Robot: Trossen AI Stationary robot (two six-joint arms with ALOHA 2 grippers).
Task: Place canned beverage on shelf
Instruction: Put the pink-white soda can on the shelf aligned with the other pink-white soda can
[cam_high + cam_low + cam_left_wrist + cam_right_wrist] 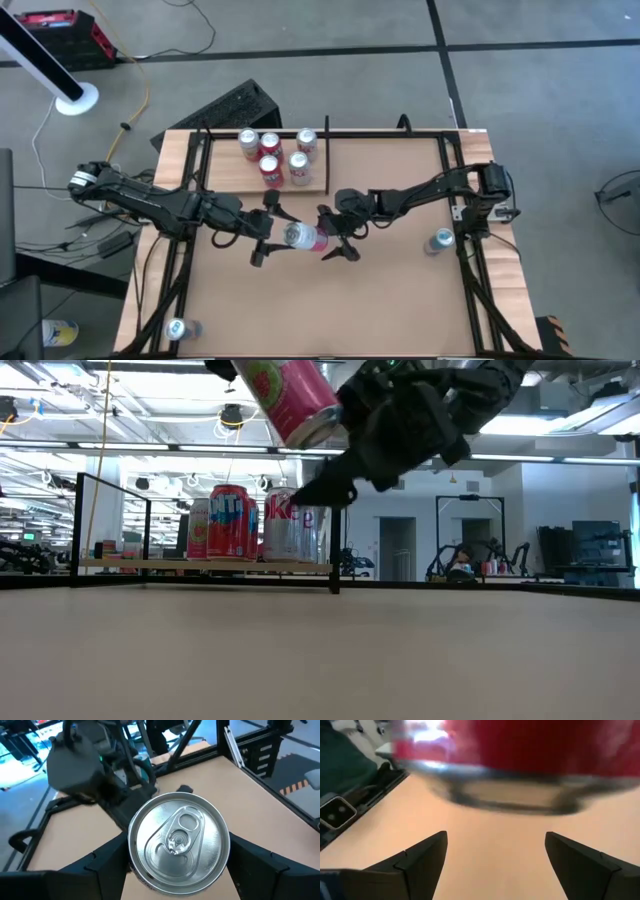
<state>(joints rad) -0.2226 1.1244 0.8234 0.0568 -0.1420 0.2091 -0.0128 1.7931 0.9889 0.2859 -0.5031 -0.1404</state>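
A pink-and-white can (303,238) is held high above the table's middle; in the low view it (290,395) tilts, its silver bottom end lower. My left gripper (280,234) is shut on it. My right gripper (335,236) is open at the can's bottom end, a finger on either side; the blurred can end (510,775) shows just beyond its fingertips, and I see no touch. The pale-wood shelf (300,188) with black rods stands at the table's far side, left of middle, with several cans (272,152) upright on it. My left gripper pinches the can's side wall near its top end (131,845) between its two fingers (107,865), one on each side. The fingers lie along the can, coming from the table's left, and the silver lid (179,840) faces the wrist. The can is lifted clear and tilted.
A loose can (438,241) stands on the table near the right edge and another (180,328) at the near left corner. Black frame rails (470,250) run along both sides of the table. The shelf also shows in the low view (200,565).
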